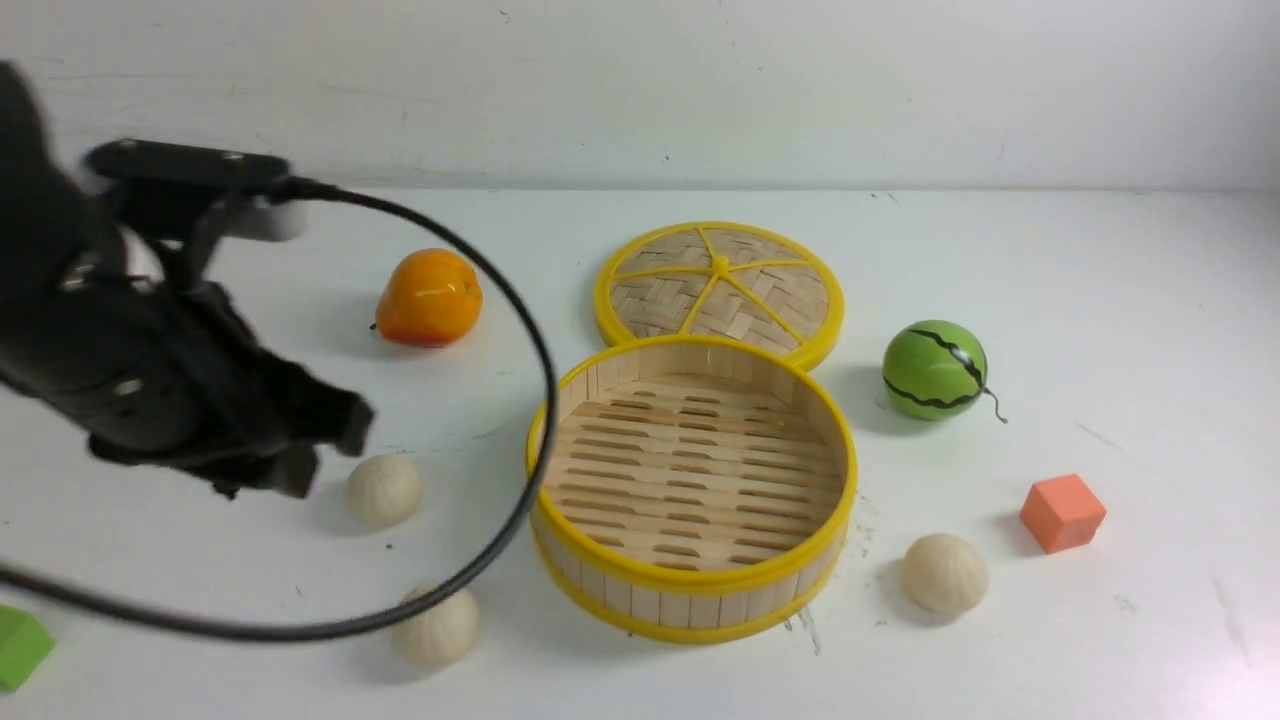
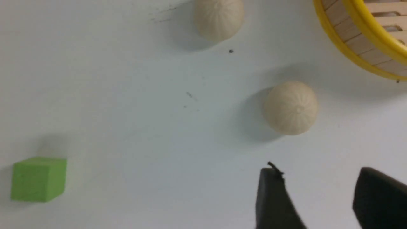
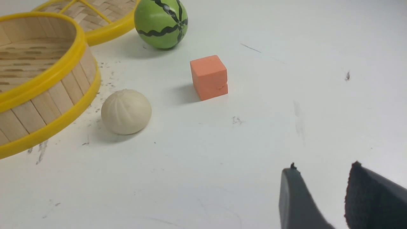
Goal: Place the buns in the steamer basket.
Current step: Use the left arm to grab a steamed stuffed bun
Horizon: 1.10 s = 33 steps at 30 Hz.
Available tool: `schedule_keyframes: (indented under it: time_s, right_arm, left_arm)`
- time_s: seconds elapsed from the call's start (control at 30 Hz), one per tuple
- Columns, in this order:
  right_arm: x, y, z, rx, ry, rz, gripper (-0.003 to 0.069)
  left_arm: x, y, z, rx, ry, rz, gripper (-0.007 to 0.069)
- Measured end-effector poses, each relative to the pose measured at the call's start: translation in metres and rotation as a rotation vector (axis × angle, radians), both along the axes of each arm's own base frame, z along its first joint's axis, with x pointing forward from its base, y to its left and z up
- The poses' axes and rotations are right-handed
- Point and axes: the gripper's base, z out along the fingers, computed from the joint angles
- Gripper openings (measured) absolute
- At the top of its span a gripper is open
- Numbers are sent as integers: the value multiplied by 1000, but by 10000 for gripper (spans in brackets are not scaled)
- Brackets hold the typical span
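Three cream-white buns lie on the white table: one (image 1: 384, 490) left of the steamer basket, one (image 1: 437, 627) at its front left under a black cable, and one (image 1: 945, 572) at its front right. The steamer basket (image 1: 690, 582) stands mid-table with nothing in it. My left gripper (image 1: 325, 450) hangs open above the table, just left of the left bun. In the left wrist view the left gripper (image 2: 318, 178) holds nothing, with two buns (image 2: 291, 108) (image 2: 219, 19) and the basket wall (image 2: 353, 35) beyond it. My right gripper (image 3: 321, 173) is open and holds nothing, well away from the right bun (image 3: 126, 111).
The woven lid (image 1: 720, 290) lies flat behind the basket. An orange fruit (image 1: 430, 297) sits at the back left and a green watermelon ball (image 1: 935, 370) to the right. An orange cube (image 1: 1062, 512) is near the right bun. A green cube (image 1: 18, 645) sits at the front left edge.
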Motion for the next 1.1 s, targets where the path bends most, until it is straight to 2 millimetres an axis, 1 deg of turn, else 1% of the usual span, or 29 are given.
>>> schedule_keyframes:
  time_s: [0.07, 0.13, 0.2, 0.23, 0.27, 0.3, 0.33, 0.37, 0.4, 0.43, 0.5, 0.53, 0.57, 0.63, 0.8, 0.87, 0.9, 0.97, 1.1]
  right_arm:
    - [0, 0, 0, 0, 0, 0, 239]
    - [0, 0, 0, 0, 0, 0, 239]
    - [0, 0, 0, 0, 0, 0, 239]
    - [0, 0, 0, 0, 0, 0, 239]
    - [0, 0, 0, 0, 0, 0, 239]
    - [0, 0, 0, 0, 0, 0, 239]
    - [0, 0, 0, 0, 0, 0, 239]
    - [0, 0, 0, 0, 0, 0, 239]
    - [0, 0, 0, 0, 0, 0, 239]
    - [0, 0, 0, 0, 0, 0, 239]
    - [0, 0, 0, 0, 0, 0, 239]
    - [0, 0, 0, 0, 0, 0, 239]
    - [0, 0, 0, 0, 0, 0, 239]
    - [0, 0, 0, 0, 0, 0, 239]
    - [0, 0, 0, 0, 0, 0, 239]
    - [0, 0, 0, 0, 0, 0, 239]
    - [0, 0, 0, 0, 0, 0, 239]
    - [0, 0, 0, 0, 0, 0, 239]
    - [0, 0, 0, 0, 0, 0, 239]
  left_arm:
    - [16, -8, -8, 1, 22, 20, 468]
    - [31, -12, -18, 13, 32, 37, 535]
    - [44, -13, -28, 17, 35, 54, 569]
    - [44, -13, -28, 15, 32, 55, 569]
    - [53, -11, -38, 15, 37, 74, 577]
    - [55, -10, -40, 16, 41, 79, 578]
    - [64, -5, -48, 15, 42, 103, 577]
    - [65, -4, -49, 16, 45, 106, 577]
    - [73, 2, -58, 14, 45, 130, 574]
    - [74, 3, -59, 14, 46, 132, 574]
    - [84, 9, -72, 19, 56, 152, 573]
    - [88, 9, -78, 22, 62, 152, 573]
    - [89, 9, -79, 21, 61, 152, 573]
    - [96, 7, -93, 24, 69, 146, 573]
    - [105, 4, -114, 30, 92, 142, 573]
    - [106, 4, -117, 31, 95, 142, 573]
    - [108, 3, -123, 32, 100, 141, 571]
    - [111, 2, -129, 27, 109, 143, 560]
    - [114, -1, -137, 10, 114, 149, 505]
